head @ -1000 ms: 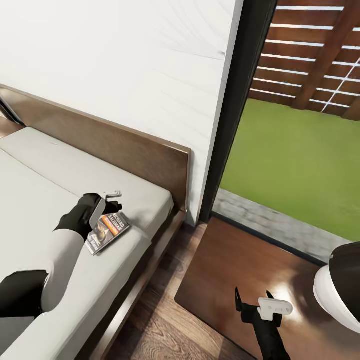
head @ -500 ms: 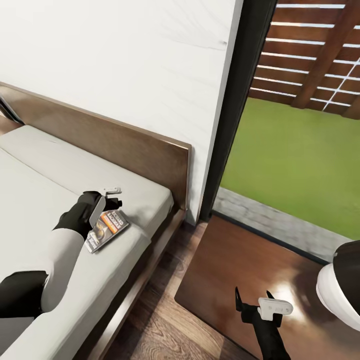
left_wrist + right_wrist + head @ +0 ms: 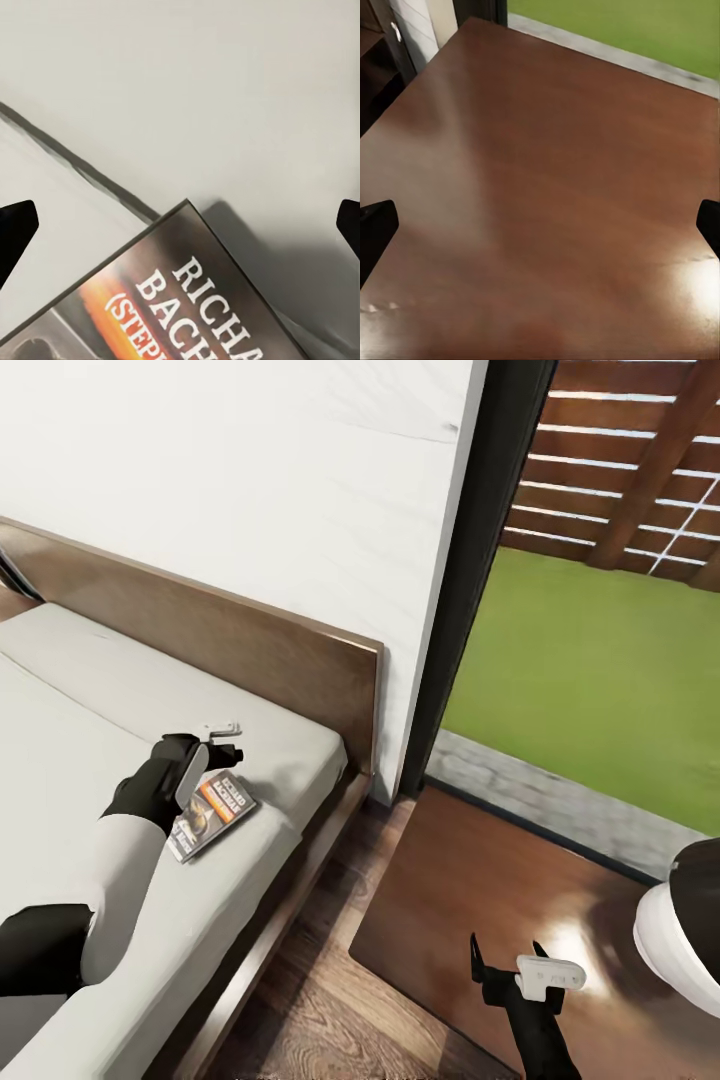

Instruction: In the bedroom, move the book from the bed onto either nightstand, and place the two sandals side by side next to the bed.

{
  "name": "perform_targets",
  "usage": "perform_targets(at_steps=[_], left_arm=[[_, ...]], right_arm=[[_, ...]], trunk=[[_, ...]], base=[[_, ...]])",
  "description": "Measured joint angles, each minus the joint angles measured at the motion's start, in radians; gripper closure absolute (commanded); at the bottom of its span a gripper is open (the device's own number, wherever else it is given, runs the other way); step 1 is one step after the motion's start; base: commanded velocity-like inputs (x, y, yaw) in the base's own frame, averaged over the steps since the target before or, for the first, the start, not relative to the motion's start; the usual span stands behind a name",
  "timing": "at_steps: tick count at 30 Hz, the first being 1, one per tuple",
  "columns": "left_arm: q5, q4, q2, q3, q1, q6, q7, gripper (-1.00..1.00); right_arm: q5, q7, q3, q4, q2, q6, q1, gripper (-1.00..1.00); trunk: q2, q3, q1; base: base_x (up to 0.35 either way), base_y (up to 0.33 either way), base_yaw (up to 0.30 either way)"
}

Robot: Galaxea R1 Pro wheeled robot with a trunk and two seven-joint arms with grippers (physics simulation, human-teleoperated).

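The book (image 3: 212, 812), dark grey with an orange band, lies flat on the pale mattress of the bed (image 3: 80, 710), near the mattress's right edge. My left gripper (image 3: 227, 745) hovers open just over the book's far end. In the left wrist view the book (image 3: 187, 300) has one corner between the wide-apart fingertips (image 3: 15, 229) of the left gripper (image 3: 180, 225). The right gripper (image 3: 508, 957) is open, empty, above the glossy top of the nightstand (image 3: 470, 880). That nightstand top (image 3: 555, 165) spreads under the right gripper (image 3: 540, 225). The sandals are out of view.
The dark wooden headboard (image 3: 260, 655) runs along the white wall (image 3: 250, 480). A strip of wood-plank floor (image 3: 320, 990) separates bed and nightstand. A tall dark-framed window (image 3: 490, 560) behind the nightstand shows grass and a slatted fence.
The left gripper has drawn slightly back and to the left over the book, so more of the cover shows. The head view has shifted a little. The right arm is unchanged.
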Motion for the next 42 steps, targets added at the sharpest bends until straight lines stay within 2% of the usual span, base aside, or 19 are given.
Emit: perform_targets(at_steps=[17, 23, 42], left_arm=[[0.000, -0.001, 0.000, 0.000, 0.000, 0.000, 0.000, -1.00], [0.000, -0.003, 0.002, 0.000, 0.001, 0.000, 0.000, -1.00], [-0.002, -0.003, 0.005, -0.001, 0.000, 0.000, 0.000, -1.00]], right_arm=[[0.000, 0.000, 0.000, 0.000, 0.000, 0.000, 0.000, -1.00], [0.000, 0.000, 0.000, 0.000, 0.000, 0.000, 0.001, -1.00], [0.000, 0.000, 0.000, 0.001, 0.000, 0.000, 0.000, -1.00]], trunk=[[-0.119, -0.061, 0.065], [-0.119, -0.061, 0.065], [-0.245, -0.118, 0.134]], base=[[0.000, 0.000, 0.000], [0.000, 0.000, 0.000], [0.000, 0.000, 0.000]])
